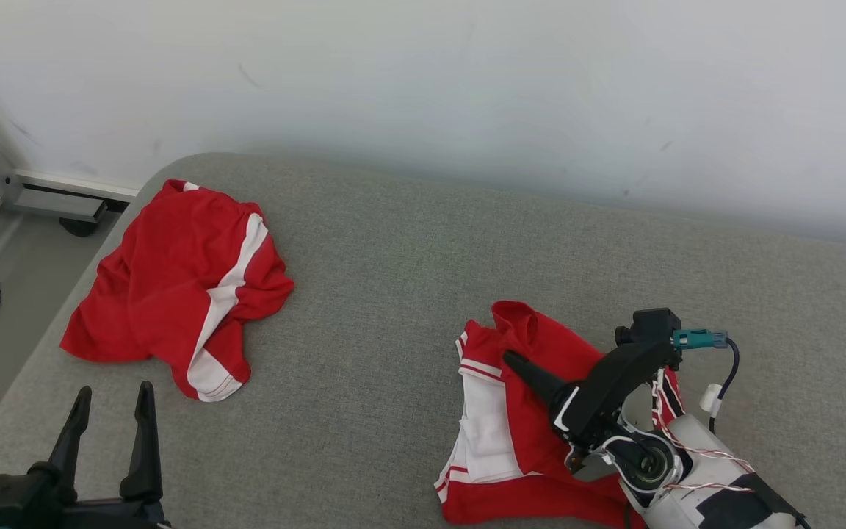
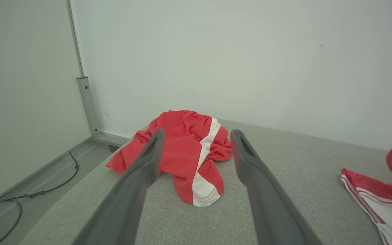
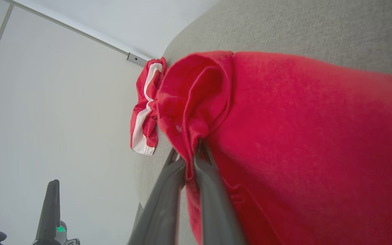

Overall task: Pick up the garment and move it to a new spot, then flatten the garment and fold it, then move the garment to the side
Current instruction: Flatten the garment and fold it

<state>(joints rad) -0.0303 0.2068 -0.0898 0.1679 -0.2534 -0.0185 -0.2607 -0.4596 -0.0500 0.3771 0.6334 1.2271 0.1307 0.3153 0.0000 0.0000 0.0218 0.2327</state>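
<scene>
Right hand (image 1: 515,360) is clenched on a raised fold of the red garment (image 1: 562,349), which lies partly folded at near right of the grey surface (image 1: 393,294); left hand (image 1: 114,389) hovers empty, fingers spread. Prob. pickup, move & flatten are done, w/ the rest of the fold & set-aside left. 2nd red garment (image 1: 173,286) lies well apart, far left.

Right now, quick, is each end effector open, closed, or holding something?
Left end effector: open, holding nothing.
Right end effector: closed on a fold of the right-hand red garment.
</scene>
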